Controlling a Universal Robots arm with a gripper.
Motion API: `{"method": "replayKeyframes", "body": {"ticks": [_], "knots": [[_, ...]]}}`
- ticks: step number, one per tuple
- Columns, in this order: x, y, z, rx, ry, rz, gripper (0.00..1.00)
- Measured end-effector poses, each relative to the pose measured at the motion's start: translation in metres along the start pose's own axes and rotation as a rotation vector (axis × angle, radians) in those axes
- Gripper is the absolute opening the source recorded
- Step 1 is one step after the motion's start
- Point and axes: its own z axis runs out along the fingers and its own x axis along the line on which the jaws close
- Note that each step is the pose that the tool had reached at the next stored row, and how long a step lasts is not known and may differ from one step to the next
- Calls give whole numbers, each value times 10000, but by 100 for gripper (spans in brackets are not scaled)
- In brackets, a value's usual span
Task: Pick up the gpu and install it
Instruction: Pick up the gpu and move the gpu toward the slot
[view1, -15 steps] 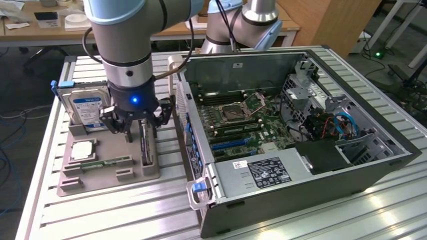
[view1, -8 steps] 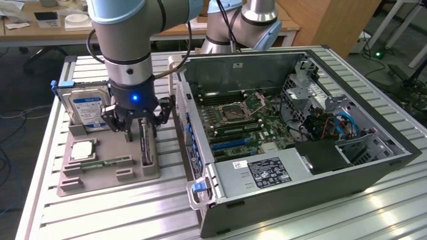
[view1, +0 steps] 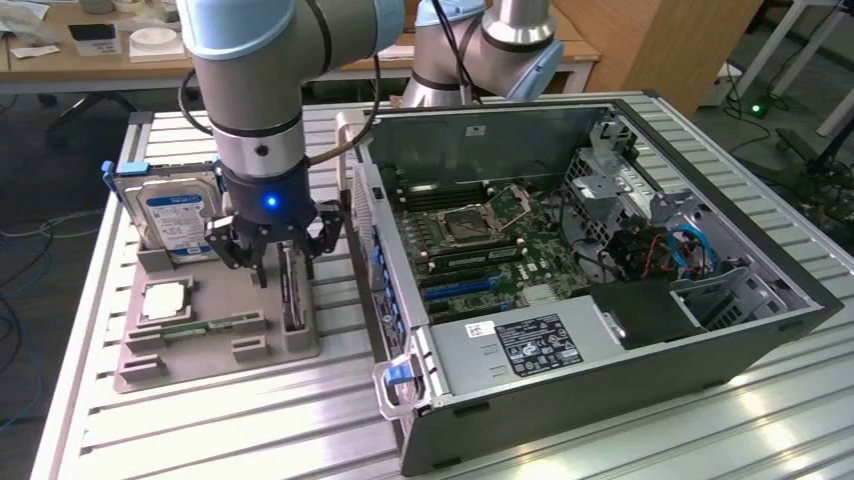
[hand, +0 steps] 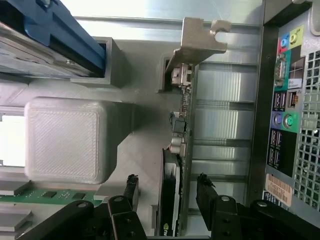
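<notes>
Your gripper (view1: 283, 262) hangs over the gpu (view1: 291, 300), fingers (hand: 202, 182) wide, one each side of the card, nothing gripped. The gpu stands on edge in a slot along the grey tray's (view1: 180, 365) edge nearest the computer case (view1: 534, 400), so its top edge is offered to a pinch.

- One gpu (hand: 182, 115), with one pale metal bracket (hand: 197, 42) at its end.
- One hard drive (view1: 178, 215) with a blue label.
- One green memory stick (view1: 214, 325).
- One pale square chip (view1: 163, 300).
- One grey holder tray (view1: 187, 367) carrying those four parts.
- One open computer case (view1: 641, 375), with one motherboard (view1: 487, 250) and one labelled power supply (view1: 534, 345) inside.
- One hand (view1: 278, 266), with two black fingers (hand: 131, 187).
- One slatted metal table (view1: 200, 430) under everything.
</notes>
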Motion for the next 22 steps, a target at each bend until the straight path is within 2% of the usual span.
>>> {"method": "replayKeyframes", "body": {"ticks": [8, 14, 17, 18, 22], "knots": [[-1, 28, 63, 13, 6, 525, 59], [0, 29, 84, 15, 9, 573, 59], [0, 29, 85, 14, 8, 573, 57], [0, 29, 86, 15, 7, 573, 51], [0, 29, 86, 15, 7, 573, 49]]}}
